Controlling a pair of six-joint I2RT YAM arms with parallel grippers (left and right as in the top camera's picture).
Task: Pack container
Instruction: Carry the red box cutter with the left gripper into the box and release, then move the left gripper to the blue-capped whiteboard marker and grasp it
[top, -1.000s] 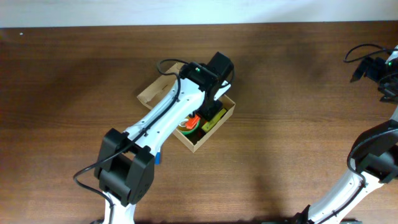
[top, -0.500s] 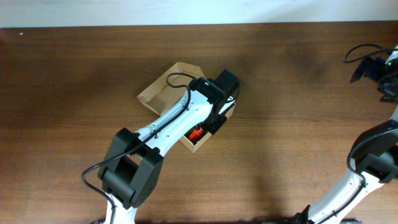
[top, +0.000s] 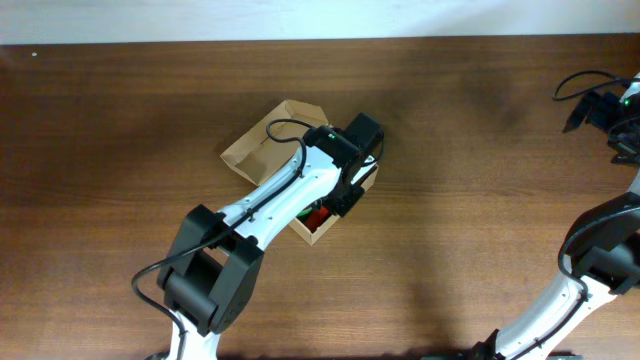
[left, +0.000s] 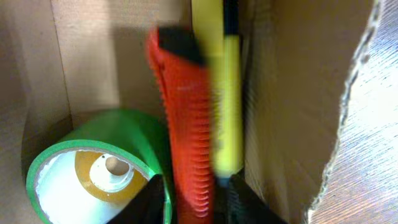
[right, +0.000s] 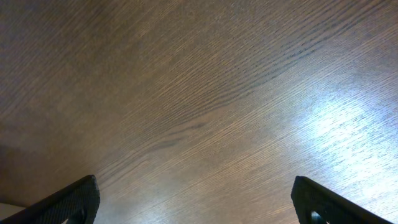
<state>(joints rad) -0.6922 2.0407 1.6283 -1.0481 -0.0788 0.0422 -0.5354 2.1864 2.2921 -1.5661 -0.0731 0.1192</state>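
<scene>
ROBOT ARM IN THE BOX: The left arm (top: 270, 195) of a two-armed robot reaches diagonally across a dark wood bench (top: 480, 230) into the container (top: 312, 234). This is a small tan cardboard box, skewed on the bench a little left of centre. Its flap lid (top: 262, 148) is folded open on the far-left side. A black cable (top: 272, 126) loops over the flap along the arm. From above, the wrist covers most of the box's opening, and only a sliver of red and green shows near the front corner.

The left wrist camera looks into the box. A green tape roll (left: 93, 165) with a white core rests at one side. Just beside it lies a red ribbed tool (left: 186, 124), running lengthwise next to a yellow tool (left: 227, 106) that lies along the cardboard wall (left: 292, 93).

The left gripper (left: 196, 202) has one dark finger on either side of the red tool's near end. The jaws sit close around it, but the blurred picture does not show whether they press on it.

The right arm (top: 590, 260) rises along the far right edge of the bench, well apart from the box. The right gripper (right: 198, 199) has its jaws spread wide over bare wood grain.
</scene>
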